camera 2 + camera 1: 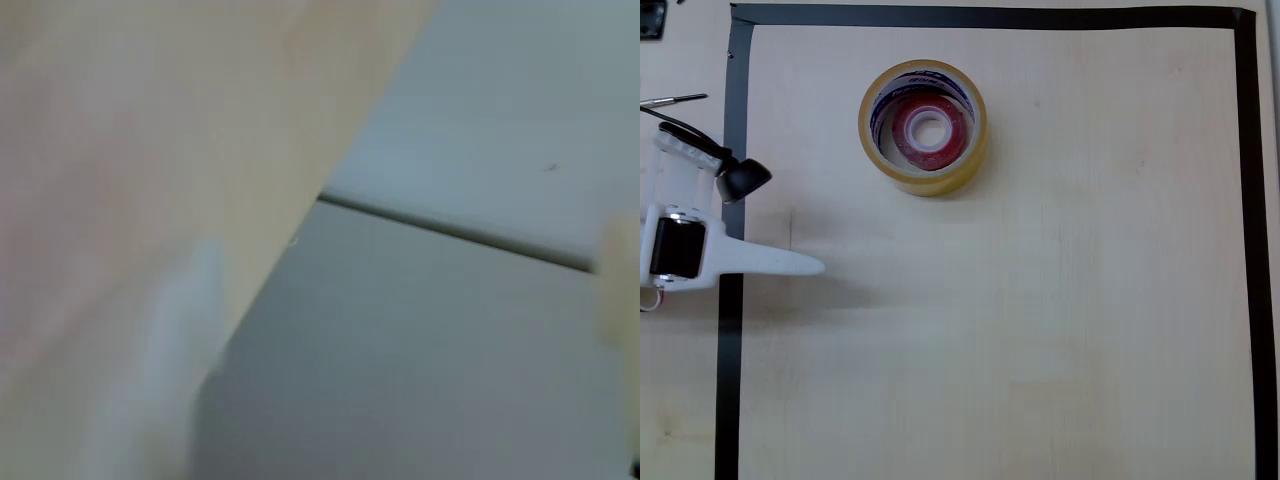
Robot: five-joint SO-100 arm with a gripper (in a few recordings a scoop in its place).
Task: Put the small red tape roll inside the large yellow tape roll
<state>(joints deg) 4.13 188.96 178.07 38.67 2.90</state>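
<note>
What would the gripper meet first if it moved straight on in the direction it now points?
In the overhead view the gripper points right, across bare table. The yellow roll, with the red roll inside, lies off that line, so the way looks free up to the black tape border.

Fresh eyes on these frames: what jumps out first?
The large yellow tape roll stands upper-left of centre on the pale wooden table, with the small red tape roll lying inside its ring. A black tape border frames the work area. The white gripper sits at the left edge, apart from both rolls.
</note>
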